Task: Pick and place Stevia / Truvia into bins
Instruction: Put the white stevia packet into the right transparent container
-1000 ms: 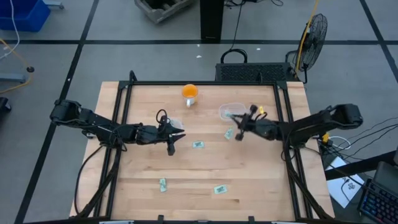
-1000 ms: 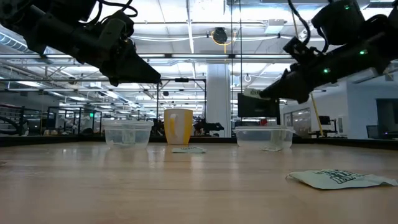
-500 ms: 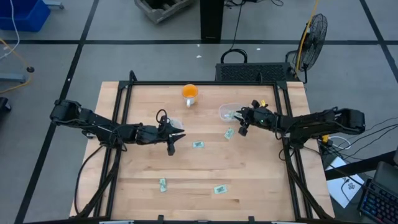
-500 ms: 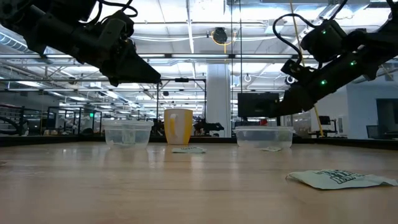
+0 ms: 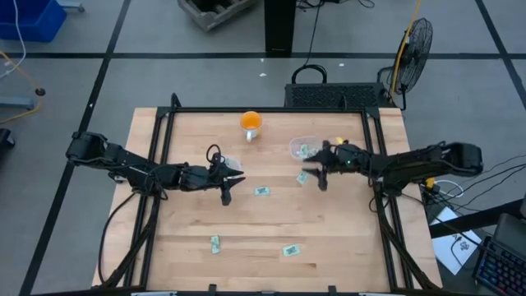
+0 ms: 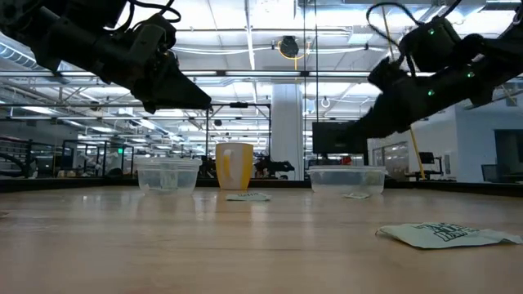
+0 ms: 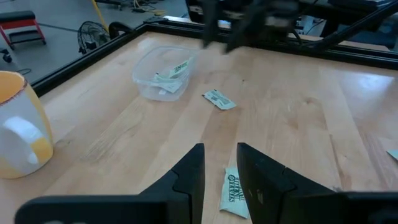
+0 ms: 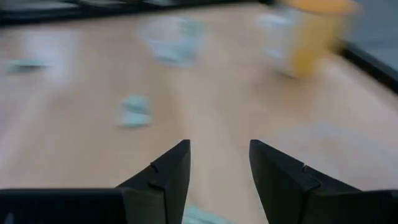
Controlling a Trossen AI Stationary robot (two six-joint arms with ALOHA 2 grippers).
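Note:
Green-and-white sachets lie flat on the wooden table: one [image 5: 261, 191] just ahead of my left gripper, one [image 5: 302, 177] by my right gripper, and two near the front edge [image 5: 214, 243] [image 5: 290, 249]. The rounded-rectangular clear bin [image 5: 304, 148] stands at the far right and holds sachets [image 7: 173, 70]. The round clear bin [image 6: 167, 175] stands left of it in the low view. My left gripper [image 5: 233, 184] is open and empty above the table, over a sachet [image 7: 232, 191]. My right gripper [image 5: 317, 173] is open and empty, just nearer than the rectangular bin.
A white-and-yellow mug with an orange inside stands at the far middle of the table. A black frame rail [image 5: 271, 109] runs around the tabletop. The wood between the two front sachets and the grippers is bare.
My right gripper has swung toward the far edge over the rectangular bin, then back toward the near edge and down beside it. The pale sachet seen at its fingertips a second ago is gone from them, and a green sachet now shows in the bin.

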